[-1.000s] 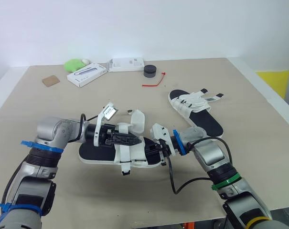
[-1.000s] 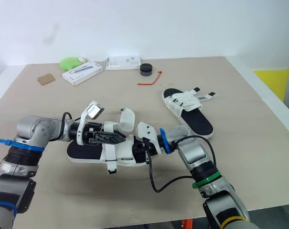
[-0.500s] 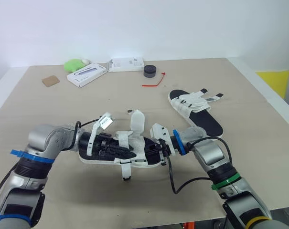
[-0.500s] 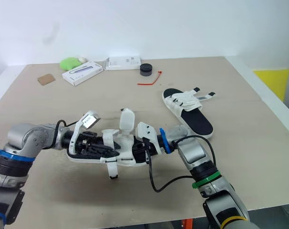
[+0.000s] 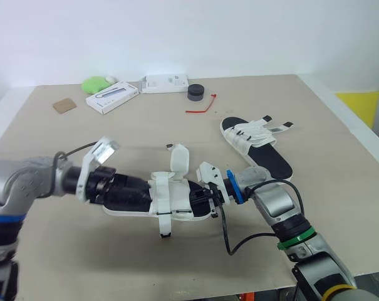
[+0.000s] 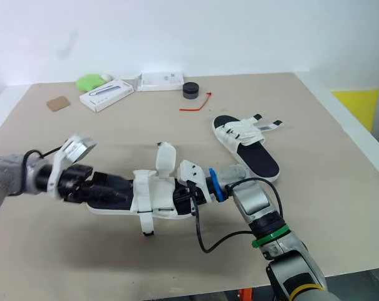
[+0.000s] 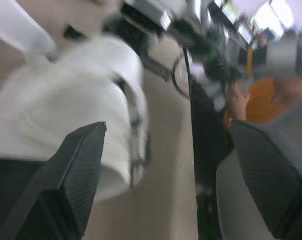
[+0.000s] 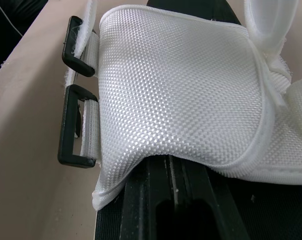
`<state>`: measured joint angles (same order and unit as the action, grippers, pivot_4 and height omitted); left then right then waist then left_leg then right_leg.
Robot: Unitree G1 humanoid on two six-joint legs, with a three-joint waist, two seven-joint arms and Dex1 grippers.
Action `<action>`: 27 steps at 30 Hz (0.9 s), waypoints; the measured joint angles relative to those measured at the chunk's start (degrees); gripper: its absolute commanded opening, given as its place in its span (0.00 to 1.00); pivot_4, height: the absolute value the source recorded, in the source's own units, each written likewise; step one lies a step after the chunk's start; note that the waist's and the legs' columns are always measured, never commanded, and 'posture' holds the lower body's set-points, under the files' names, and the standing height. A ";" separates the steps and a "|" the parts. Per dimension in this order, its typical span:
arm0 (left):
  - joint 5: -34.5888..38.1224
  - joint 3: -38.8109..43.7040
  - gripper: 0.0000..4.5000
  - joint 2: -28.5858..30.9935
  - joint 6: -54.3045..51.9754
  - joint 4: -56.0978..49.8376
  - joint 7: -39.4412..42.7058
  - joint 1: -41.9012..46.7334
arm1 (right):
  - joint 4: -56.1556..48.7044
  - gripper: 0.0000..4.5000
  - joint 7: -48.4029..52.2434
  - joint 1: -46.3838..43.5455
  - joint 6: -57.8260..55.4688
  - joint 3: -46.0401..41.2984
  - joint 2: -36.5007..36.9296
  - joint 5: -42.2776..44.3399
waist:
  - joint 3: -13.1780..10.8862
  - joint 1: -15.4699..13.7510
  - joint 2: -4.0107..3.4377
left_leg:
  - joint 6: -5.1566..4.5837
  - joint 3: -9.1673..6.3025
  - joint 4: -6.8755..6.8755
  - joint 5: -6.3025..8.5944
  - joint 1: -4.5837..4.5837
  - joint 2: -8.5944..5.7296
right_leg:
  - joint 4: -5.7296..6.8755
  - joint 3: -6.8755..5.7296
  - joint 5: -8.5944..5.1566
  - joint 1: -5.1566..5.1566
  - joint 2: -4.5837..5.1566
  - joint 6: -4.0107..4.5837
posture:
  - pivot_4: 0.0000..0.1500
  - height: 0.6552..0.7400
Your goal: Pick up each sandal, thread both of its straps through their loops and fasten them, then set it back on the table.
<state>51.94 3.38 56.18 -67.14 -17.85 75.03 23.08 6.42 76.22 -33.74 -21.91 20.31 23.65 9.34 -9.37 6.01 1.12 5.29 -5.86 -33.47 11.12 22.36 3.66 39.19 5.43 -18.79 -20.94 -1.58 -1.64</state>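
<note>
Left fingers (image 7: 66,190) are spread wide, gripping nothing, and the white mesh upper of the near sandal (image 5: 170,197) sits right ahead of them in the wrist view. From the head camera, the left gripper (image 5: 131,188) lies low over the heel end of that sandal's black footbed; whether it touches the footbed, I cannot tell. At the other end, the right gripper (image 5: 205,199) is at the toe of the same sandal, and it looks clamped on the sole there, one black finger (image 8: 175,215) lying flat along the footbed just under the mesh. The sandal itself lies lengthwise on the table (image 5: 339,188), near the front edge, stretched between the two grippers. One white strap flap (image 5: 180,160) stands upright off the far side of the upper, unfastened. On the near side a short strap end (image 5: 164,227) hangs down toward the table. Up close, two black loops (image 8: 76,125) sit side by side at the edge of the mesh, each on its own white webbing tab, the upper one with a white strap through it, the lower one with none. The second sandal (image 5: 255,143) lies well apart, farther back on the right, flat on the table, its two strap ends (image 5: 277,126) poking out past its outer edge. Along the back of the table: a black round puck (image 5: 197,93), a red tie (image 5: 202,106), two white boxes (image 5: 113,98), a green lump (image 5: 98,84) and a brown card (image 5: 65,106).
</note>
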 measured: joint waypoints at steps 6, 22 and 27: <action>-10.50 2.17 0.90 2.87 22.42 -7.07 4.70 -17.62 | 0.41 0.00 0.34 -0.66 -0.19 0.22 -0.41 0.01 | -0.04 -0.21 0.00 | 0.05 0.38 0.01 0.03 -0.08 0.05 | 0.01 0.32 0.05 -0.09 0.03 0.00 | 1.00 1.00; -18.97 -6.01 0.90 -12.92 34.57 -10.03 -10.93 -27.77 | -1.23 0.00 0.12 -0.55 -2.06 0.36 -0.10 0.01 | -0.02 -0.11 0.25 | -0.26 1.07 -0.12 0.23 -0.08 0.16 | 0.01 0.93 0.14 -0.30 -0.07 -0.08 | 1.00 1.00; -18.97 -6.98 0.90 -13.42 33.70 -8.80 -12.45 -26.04 | -2.15 0.00 -0.12 -0.19 -2.65 0.35 0.05 0.06 | -0.02 -0.10 0.24 | -0.31 1.08 -0.12 0.29 -0.07 0.16 | 0.01 0.94 0.11 -0.29 -0.08 -0.07 | 1.00 1.00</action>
<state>32.98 -3.60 42.76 -33.44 -26.66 62.58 -2.96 4.27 76.10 -33.93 -24.57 20.66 23.70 9.40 -9.39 5.90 1.36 4.98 -4.78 -33.59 11.41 22.29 3.82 39.20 6.37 -18.67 -21.23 -1.66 -1.71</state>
